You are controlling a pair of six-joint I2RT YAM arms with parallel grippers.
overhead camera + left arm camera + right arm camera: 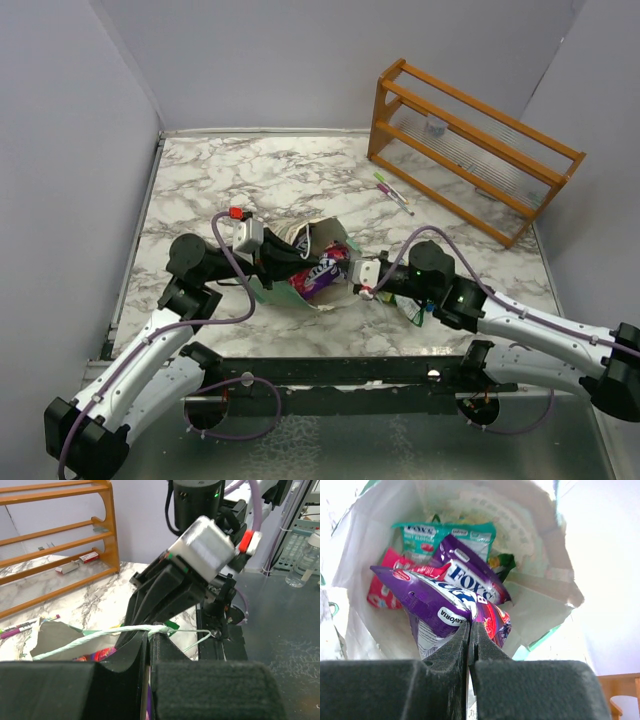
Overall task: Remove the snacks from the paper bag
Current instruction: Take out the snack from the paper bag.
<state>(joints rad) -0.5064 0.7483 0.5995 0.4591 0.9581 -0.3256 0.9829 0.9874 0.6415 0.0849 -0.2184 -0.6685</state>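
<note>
The paper bag (312, 236) lies on its side mid-table, its mouth toward the right arm. My left gripper (272, 262) is shut on the bag's cord handle; in the left wrist view (149, 635) the pale cord handle (95, 636) runs over the fingertips. My right gripper (359, 279) is shut on a corner of a purple packet (322, 273) at the bag's mouth. The right wrist view shows this gripper (470, 628), the held purple packet (437, 607), and the bag's cream inside (530, 555). A second purple packet (472, 580), a teal packet (445, 534), a red packet (385, 590) and a green one (503, 562) lie deeper inside.
A green packet (412, 311) lies on the marble table (250, 180) under my right arm. A purple pen and a green pen (393, 193) lie near a wooden rack (475, 150) at the back right. Grey walls close in the left and back.
</note>
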